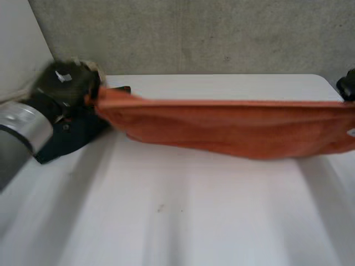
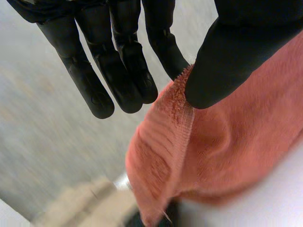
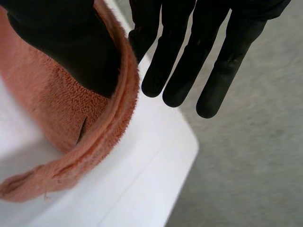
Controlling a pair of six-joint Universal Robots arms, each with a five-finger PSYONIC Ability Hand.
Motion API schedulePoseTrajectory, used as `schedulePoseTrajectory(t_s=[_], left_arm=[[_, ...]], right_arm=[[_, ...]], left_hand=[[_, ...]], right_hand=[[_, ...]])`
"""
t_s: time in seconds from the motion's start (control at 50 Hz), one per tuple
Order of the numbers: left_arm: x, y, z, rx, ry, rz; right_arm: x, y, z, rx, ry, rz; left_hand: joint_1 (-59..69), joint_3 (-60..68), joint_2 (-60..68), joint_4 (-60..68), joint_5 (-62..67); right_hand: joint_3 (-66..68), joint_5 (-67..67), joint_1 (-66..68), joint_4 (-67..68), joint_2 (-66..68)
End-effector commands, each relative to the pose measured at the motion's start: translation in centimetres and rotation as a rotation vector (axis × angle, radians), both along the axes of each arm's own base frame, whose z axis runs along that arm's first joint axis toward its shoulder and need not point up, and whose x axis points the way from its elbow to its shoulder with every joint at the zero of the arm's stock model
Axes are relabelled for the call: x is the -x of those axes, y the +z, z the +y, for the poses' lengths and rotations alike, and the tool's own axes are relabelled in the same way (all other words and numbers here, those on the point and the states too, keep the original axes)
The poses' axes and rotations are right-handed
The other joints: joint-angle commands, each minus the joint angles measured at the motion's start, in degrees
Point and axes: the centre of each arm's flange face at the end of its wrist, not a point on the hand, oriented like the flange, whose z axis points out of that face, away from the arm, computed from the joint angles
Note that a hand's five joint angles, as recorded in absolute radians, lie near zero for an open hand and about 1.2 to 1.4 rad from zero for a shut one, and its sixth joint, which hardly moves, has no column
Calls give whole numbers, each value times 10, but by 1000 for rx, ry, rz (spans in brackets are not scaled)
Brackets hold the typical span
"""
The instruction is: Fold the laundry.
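**Above the tabletop, an orange towel stretched between both hands**

Over the far half of the white tabletop (image 1: 183, 221), an orange towel (image 1: 222, 130) hangs stretched sideways between the two hands. Its upper edge is nearly straight and its lower edge sags toward the right. Whether that lower edge touches the surface cannot be told.

The left hand (image 1: 69, 83) holds the towel's left end. In the left wrist view its thumb (image 2: 227, 61) pinches the frayed corner against one finger, and the other fingers (image 2: 118, 71) reach out straight, clear of the cloth.

The right hand (image 1: 348, 84) is at the towel's right end, by the tabletop's far right corner. In the right wrist view its thumb (image 3: 71, 42) presses the cloth from inside. The hemmed edge curls round between thumb and fingers, and the remaining fingers (image 3: 175, 71) point straight past it over the grey floor (image 3: 255, 165).
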Motion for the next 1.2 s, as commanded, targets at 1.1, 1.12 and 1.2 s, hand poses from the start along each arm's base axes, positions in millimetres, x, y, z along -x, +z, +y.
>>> schedulePoseTrajectory(t_s=[1.1,1.12,1.2], left_arm=[[-2,-114,82,-345,-26,-569],[-11,-106,100,-398,-19,-611],[-14,-94,113,-400,-25,-627]], right_arm=[[5,-123,22,-334,41,220],[19,-122,37,-383,59,303],[33,-128,43,-410,77,375]], left_hand=[[137,117,114,113,147],[137,117,114,113,147],[137,117,114,113,147]], right_hand=[[118,117,153,114,126],[118,117,153,114,126],[118,117,153,114,126]])
